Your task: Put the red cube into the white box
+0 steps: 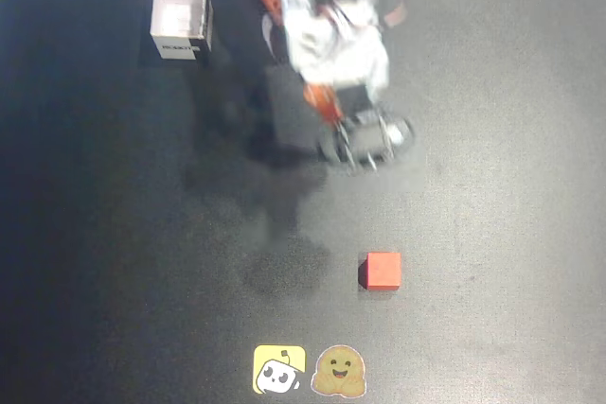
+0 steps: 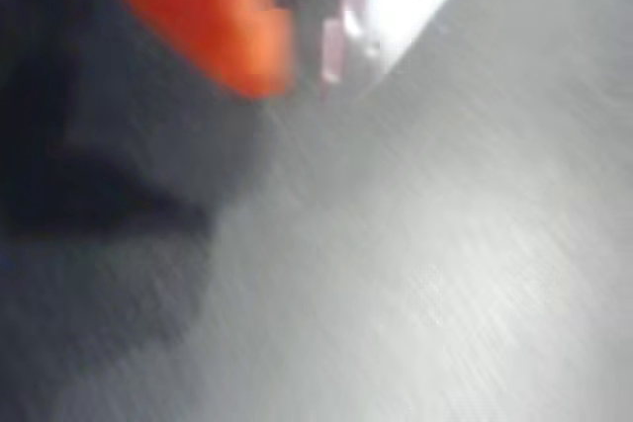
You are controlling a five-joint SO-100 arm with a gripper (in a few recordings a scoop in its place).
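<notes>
Red cube (image 1: 383, 271): loose on table (image 1: 114, 262), below arm, awaiting pickup.
White box (image 1: 180, 18): far up-left of cube, open-topped.
Fingers (image 1: 365, 144): blurred; nearly closed.

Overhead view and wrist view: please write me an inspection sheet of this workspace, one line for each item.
Surface: dark matte table, arm shadows on it.
Job's things: red cube lies free on the table; white box stands open far from it, dark label on one side.
Clutter: two cartoon stickers at the bottom edge.
Grippers: gripper blurred, above the cube in the picture, holding nothing visible; jaws nearly closed.
Cables: one curved cable at the top right of the arm.
Surroundings: nothing seen.
</notes>
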